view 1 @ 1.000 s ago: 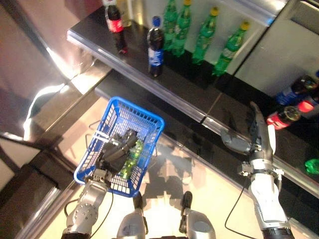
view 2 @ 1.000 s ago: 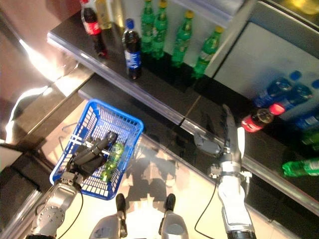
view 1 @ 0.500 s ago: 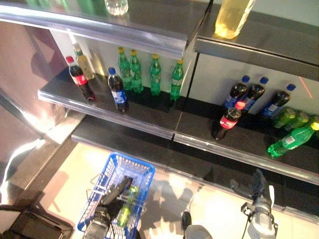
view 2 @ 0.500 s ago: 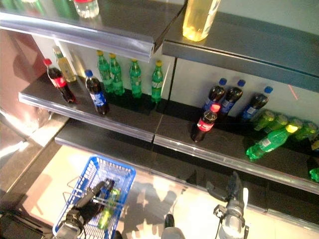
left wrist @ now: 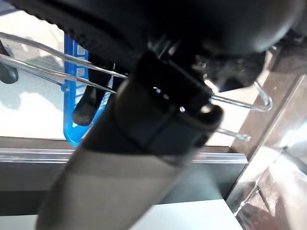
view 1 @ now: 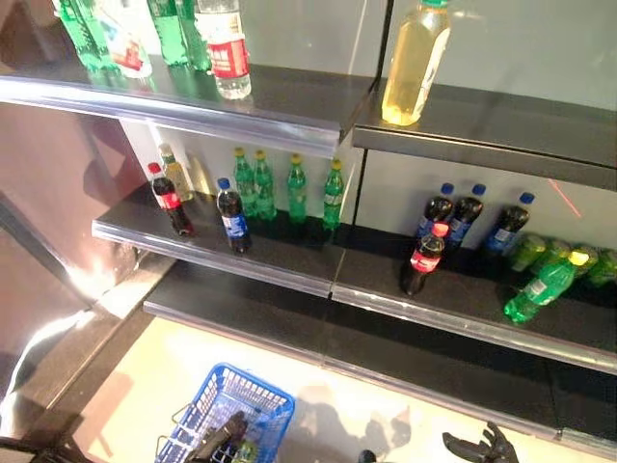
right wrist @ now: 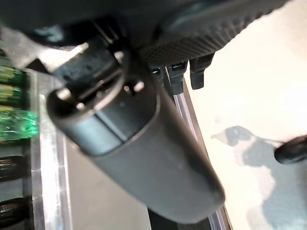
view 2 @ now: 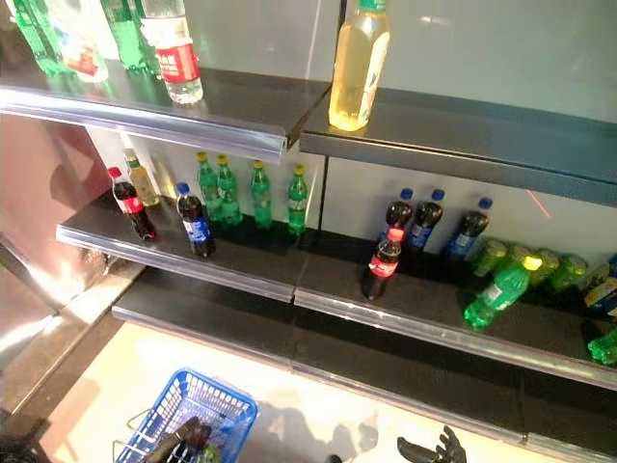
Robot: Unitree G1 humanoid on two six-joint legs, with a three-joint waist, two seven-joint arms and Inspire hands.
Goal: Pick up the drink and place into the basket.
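The blue basket (view 1: 234, 413) hangs low at the left from my left hand (view 1: 220, 439), which is shut on its thin wire handles (left wrist: 240, 103). A green bottle (view 1: 244, 450) lies inside it, mostly hidden by the hand. My right hand (view 1: 477, 446) is open and empty at the lower right, below the bottom shelf. Drinks stand on the middle shelf: a red-capped cola bottle (view 1: 424, 260) near the front edge, a blue-capped dark bottle (view 1: 231, 217) and green bottles (view 1: 289, 188) further left.
A tall yellow bottle (view 1: 413, 63) and a clear bottle with a red label (view 1: 226, 53) stand on the upper shelf. A green bottle (view 1: 545, 285) stands upright at the right. The bottom shelf's edge (view 1: 405, 381) juts out above both hands.
The camera has tilted up: the shelves have come into view and both hands have dropped to the bottom edge. The left hand keeps hold of the basket and the right hand stays empty.
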